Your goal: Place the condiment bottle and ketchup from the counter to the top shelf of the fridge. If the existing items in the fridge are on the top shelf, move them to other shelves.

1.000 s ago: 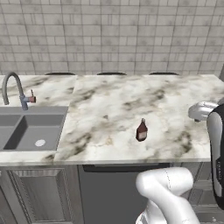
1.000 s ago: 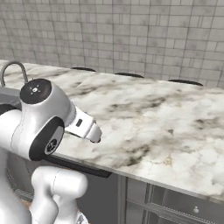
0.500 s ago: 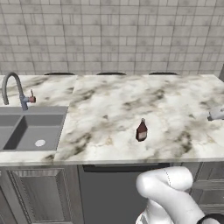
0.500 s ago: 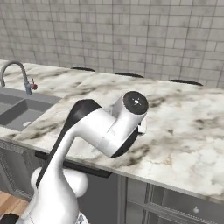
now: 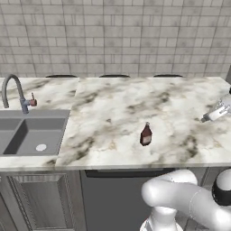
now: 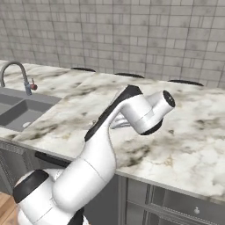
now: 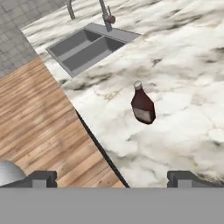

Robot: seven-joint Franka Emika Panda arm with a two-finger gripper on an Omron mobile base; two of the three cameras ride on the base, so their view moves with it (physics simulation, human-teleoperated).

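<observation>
Swinging rightward since the earlier frame, the arm now puts its gripper [image 7: 112,177] above the counter's [image 7: 183,65] front edge, jaws spread wide and empty. Mid-frame in the hand view stands the ketchup bottle [image 7: 142,104], upright; the sink [image 7: 83,43] sits upper left.

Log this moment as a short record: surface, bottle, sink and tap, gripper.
surface: marbled counter, tiled wall behind
bottle: dark brown, pale cap, upright on the counter near the front edge
sink: steel, set into the counter's left end
tap: curved, behind the sink
gripper: open, empty, off the counter's front edge, bottle ahead of it, not touched
</observation>
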